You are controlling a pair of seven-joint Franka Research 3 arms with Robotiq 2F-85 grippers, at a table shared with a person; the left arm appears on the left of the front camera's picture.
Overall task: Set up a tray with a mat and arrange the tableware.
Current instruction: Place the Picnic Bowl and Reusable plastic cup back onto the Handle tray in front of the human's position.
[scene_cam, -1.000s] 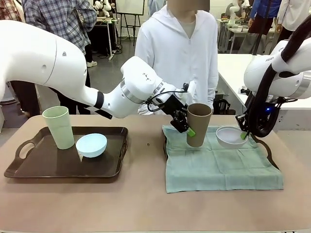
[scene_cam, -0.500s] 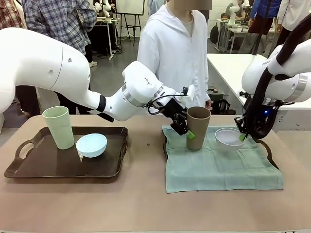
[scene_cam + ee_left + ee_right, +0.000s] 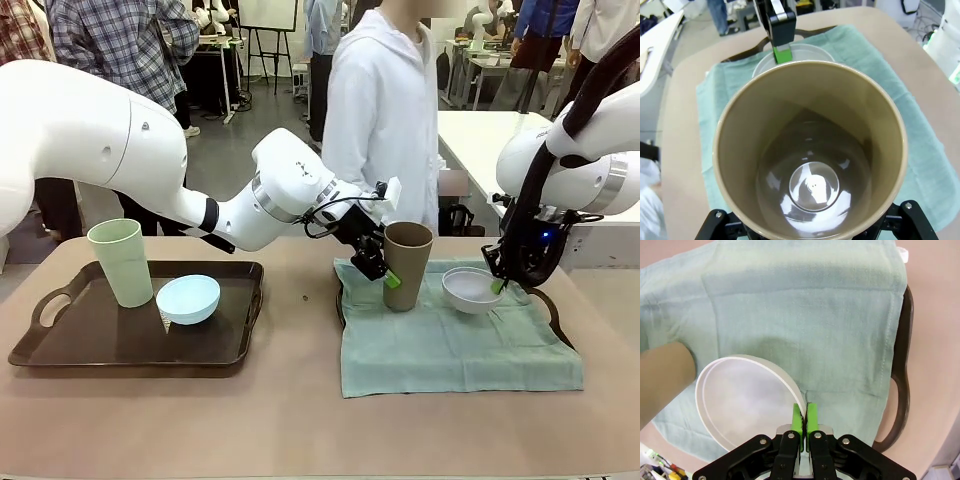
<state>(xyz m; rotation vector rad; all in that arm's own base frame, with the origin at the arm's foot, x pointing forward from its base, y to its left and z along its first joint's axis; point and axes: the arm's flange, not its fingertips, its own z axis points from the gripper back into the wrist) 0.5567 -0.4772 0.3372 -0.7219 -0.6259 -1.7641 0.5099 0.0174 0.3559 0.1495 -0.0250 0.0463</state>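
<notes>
Tan surface (image 3: 300,425), busy hall behind; a person in a white hoodie (image 3: 385,110) stands at the far side, upper centre of frame.

Left of frame: dark tray (image 3: 60,350) carries the green cup (image 3: 122,262), upright, with the blue bowl (image 3: 188,298) just beside it, to its lower right.

Right of frame: second tray (image 3: 901,390), mostly covered by the green mat (image 3: 460,350); one handle shows past the mat's right edge.

Left claw (image 3: 392,274) clasps the brown cup (image 3: 410,255) by its sides. Cup is upright at the mat's upper left corner, base on the cloth.

Right claw (image 3: 496,286) is clenched on the rim of the white bowl (image 3: 465,290), green pads (image 3: 798,419) pinching the wall from both sides. Bowl lies right of the brown cup, near but apart. Resting on the mat or hanging just above it: cannot tell.
</notes>
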